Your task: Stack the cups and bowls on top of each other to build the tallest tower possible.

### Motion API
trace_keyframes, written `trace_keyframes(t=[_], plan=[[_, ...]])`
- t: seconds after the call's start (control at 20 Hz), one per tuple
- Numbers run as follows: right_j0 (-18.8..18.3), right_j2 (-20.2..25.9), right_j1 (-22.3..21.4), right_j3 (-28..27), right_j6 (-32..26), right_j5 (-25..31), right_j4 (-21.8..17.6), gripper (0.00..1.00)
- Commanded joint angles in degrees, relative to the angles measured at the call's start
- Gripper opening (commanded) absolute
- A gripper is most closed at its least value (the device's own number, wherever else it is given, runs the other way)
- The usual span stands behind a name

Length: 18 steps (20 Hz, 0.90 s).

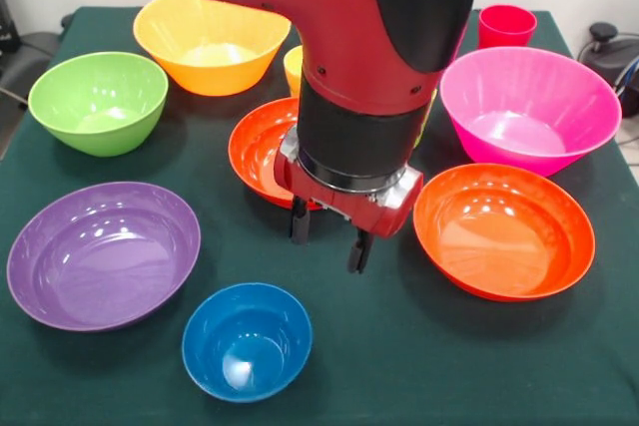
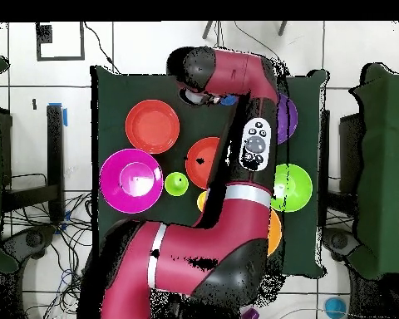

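Nearest the front camera sat the small glossy blue plastic bowl (image 1: 247, 340), upright on the dark green cloth-covered counter (image 1: 419, 356), with the wide glossy purple plastic bowl (image 1: 103, 253) just beside it on the left of that view. The red and black robot arm (image 1: 369, 57) came down over the middle of the counter, and its claw (image 1: 329, 234) hung well above the cloth with its two dark fingers (image 1: 299, 219) apart and nothing between them, near the rim of the blue bowl. Behind the claw lay a shallow red-orange plastic bowl (image 1: 260, 150), partly hidden by the arm, and a second shallow red-orange plastic bowl (image 1: 503, 230) rested to the right of the claw. Behind that one stood the deep magenta plastic bowl (image 1: 529, 109), with the small red plastic cup (image 1: 506, 25) upright farther back near the counter's far edge. On the left side of the front view the lime-green plastic bowl (image 1: 98, 102) and the deep orange plastic bowl (image 1: 211, 42) stood side by side, apart from each other. The small yellow-orange plastic cup (image 1: 294, 69) showed only as a sliver beside the arm. In the overhead view the small lime green plastic cup (image 2: 176, 184) stood between the magenta bowl and a red-orange bowl. All the bowls and cups sat singly on the cloth, none nested in another.
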Motion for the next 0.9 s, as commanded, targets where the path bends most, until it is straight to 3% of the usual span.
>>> trace_keyframes(t=[0.05, 0.5, 0.9], plan=[[1.1, 6.6, -3.9, 11.4, -11.0, -1.3, -1.9, 1.00], [1.4, 6.3, -8.4, 16.8, -9.8, -0.8, -2.3, 1.00], [-0.3, 7.1, -11.4, 21.1, -13.4, -1.6, -3.3, 1.00]])
